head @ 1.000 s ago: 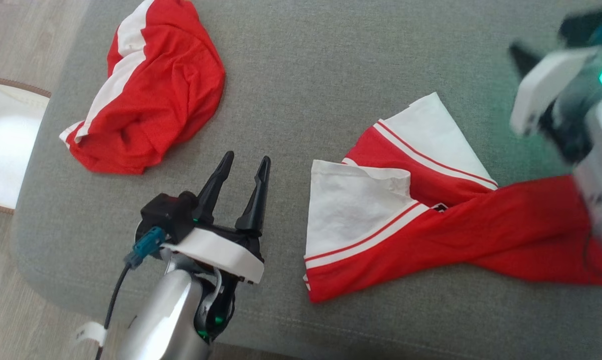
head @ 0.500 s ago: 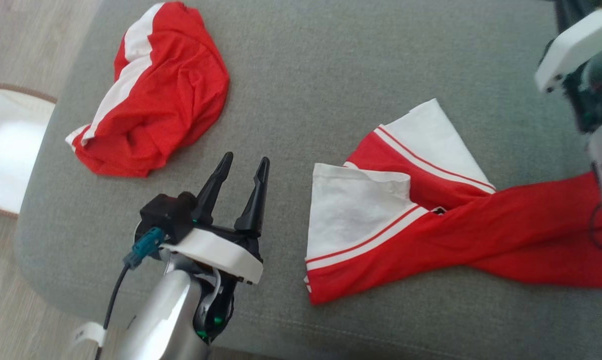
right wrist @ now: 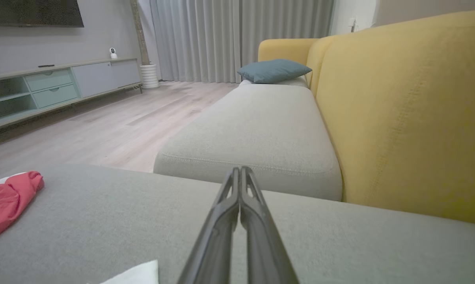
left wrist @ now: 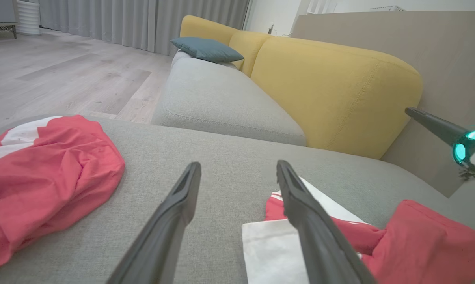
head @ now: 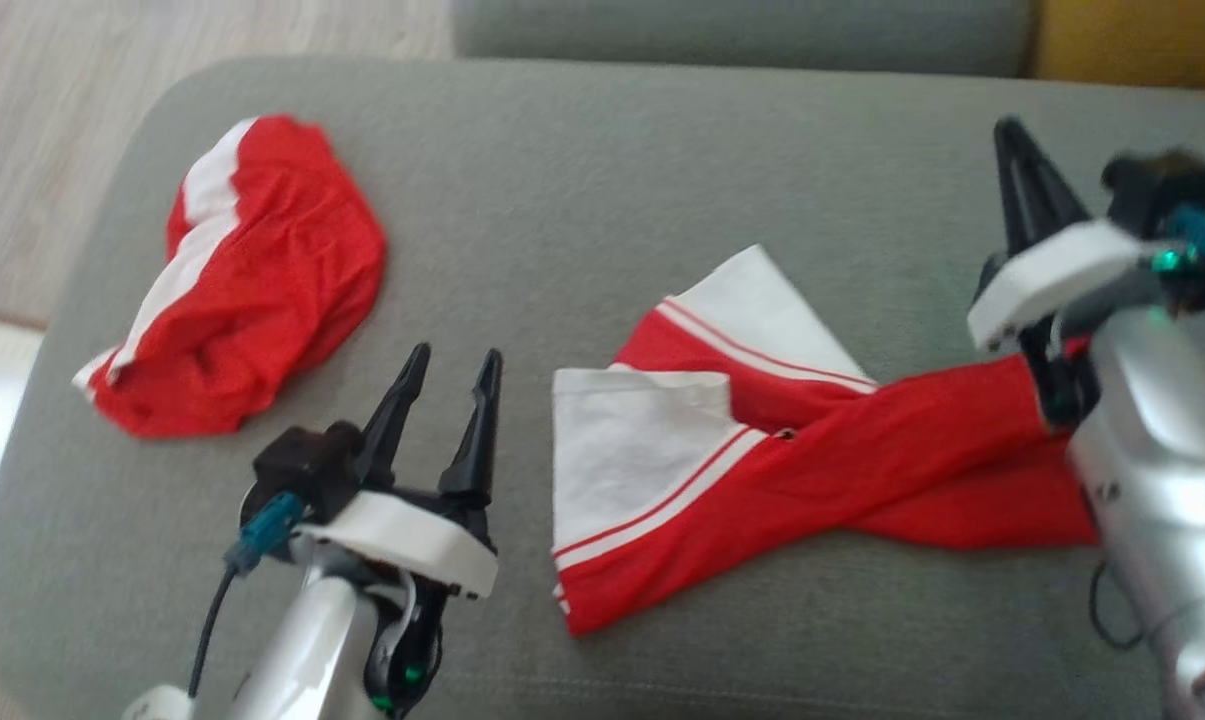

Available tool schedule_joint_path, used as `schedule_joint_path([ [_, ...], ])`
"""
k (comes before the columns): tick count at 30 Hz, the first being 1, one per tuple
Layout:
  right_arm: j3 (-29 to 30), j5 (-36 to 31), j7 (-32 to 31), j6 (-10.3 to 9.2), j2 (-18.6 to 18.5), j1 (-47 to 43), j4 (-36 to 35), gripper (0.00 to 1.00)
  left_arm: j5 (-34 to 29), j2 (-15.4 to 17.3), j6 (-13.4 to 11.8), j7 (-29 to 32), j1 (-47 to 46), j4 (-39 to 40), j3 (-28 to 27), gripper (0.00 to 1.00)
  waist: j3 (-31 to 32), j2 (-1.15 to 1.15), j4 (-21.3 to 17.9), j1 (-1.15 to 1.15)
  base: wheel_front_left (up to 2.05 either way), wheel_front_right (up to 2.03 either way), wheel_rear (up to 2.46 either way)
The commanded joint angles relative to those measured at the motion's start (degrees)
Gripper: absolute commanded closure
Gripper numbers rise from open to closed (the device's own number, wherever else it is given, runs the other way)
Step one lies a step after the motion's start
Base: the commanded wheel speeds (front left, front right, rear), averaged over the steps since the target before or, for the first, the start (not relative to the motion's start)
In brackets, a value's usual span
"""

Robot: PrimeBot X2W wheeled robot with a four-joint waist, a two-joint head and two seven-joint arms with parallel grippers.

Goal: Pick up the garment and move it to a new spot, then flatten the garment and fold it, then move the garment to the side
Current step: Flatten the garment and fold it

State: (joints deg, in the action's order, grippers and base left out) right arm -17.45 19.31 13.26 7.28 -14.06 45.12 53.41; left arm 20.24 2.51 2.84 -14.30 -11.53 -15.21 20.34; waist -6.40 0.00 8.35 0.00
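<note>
1. Head view: the twisted garment (head: 762,470) lies on the grey cushion (head: 602,180). Its white hem panels are nearest the left jaws, which stand apart and empty. The right jaws, pressed together on nothing, reach past its red far end, over bare cushion. A crumpled second garment (head: 242,290) lies well apart (best left alone).
2. Left wrist view: the white corner lies just under the finger on that view's right. The step looks like flattening, so pinch that corner low, taking one layer only.
3. Right wrist view: the closed jaws point beyond the cloth. They should open, take the red end, and draw it away from the left side to undo the twist.
</note>
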Motion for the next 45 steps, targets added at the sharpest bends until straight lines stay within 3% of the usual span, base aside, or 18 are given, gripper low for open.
schedule_joint_path([
  [1,0.5,-1.6,1.1,0.21,0.7,-2.5,-3.7,0.51,-0.4,0.4,0.0,-0.7,-1.0,1.8,-2.5,0.00,2.9,0.00,-3.0,0.00,0.00,0.00,0.00],
  [2,1.0,-2.4,1.2,0.21,0.9,-4.2,-5.0,0.00,-0.5,0.4,0.0,-0.7,-0.7,1.8,-2.7,0.00,3.3,0.00,-3.6,0.00,0.00,0.00,0.00],
  [11,10.3,-8.1,1.2,0.21,6.7,-22.1,-19.3,0.00,-1.2,0.4,0.2,-0.7,1.6,1.9,-3.3,0.00,5.5,0.00,-6.9,0.00,0.00,0.00,0.00],
  [19,14.2,-11.6,-0.9,0.21,10.7,-34.4,-32.6,0.00,-1.3,0.4,0.3,-0.7,4.2,2.5,-4.7,0.00,6.1,0.00,-8.7,0.00,0.00,0.00,0.00],
  [31,14.3,-13.6,-8.9,0.21,11.2,-37.0,-42.2,0.00,-1.3,0.4,1.0,-0.7,2.6,2.9,-3.9,0.00,3.1,0.00,-6.6,0.00,0.00,0.00,0.00],
  [34,12.1,-13.7,-12.2,0.21,9.9,-33.9,-41.8,0.00,-1.2,0.4,1.0,-0.7,1.7,2.7,-3.2,0.00,1.0,0.00,-5.1,0.00,0.00,0.00,0.00],
  [37,9.3,-9.7,-17.7,0.21,7.8,-29.6,-39.7,0.00,-1.0,0.4,1.2,-0.7,0.4,2.4,-2.5,0.00,-1.3,0.00,-3.3,0.00,0.00,0.00,0.00],
  [45,-1.4,4.6,-31.7,0.21,-3.0,-18.2,-32.4,0.00,0.7,0.4,1.2,-0.7,-2.3,2.0,-0.1,0.00,-5.7,0.00,2.1,0.00,0.00,0.00,0.00],
])
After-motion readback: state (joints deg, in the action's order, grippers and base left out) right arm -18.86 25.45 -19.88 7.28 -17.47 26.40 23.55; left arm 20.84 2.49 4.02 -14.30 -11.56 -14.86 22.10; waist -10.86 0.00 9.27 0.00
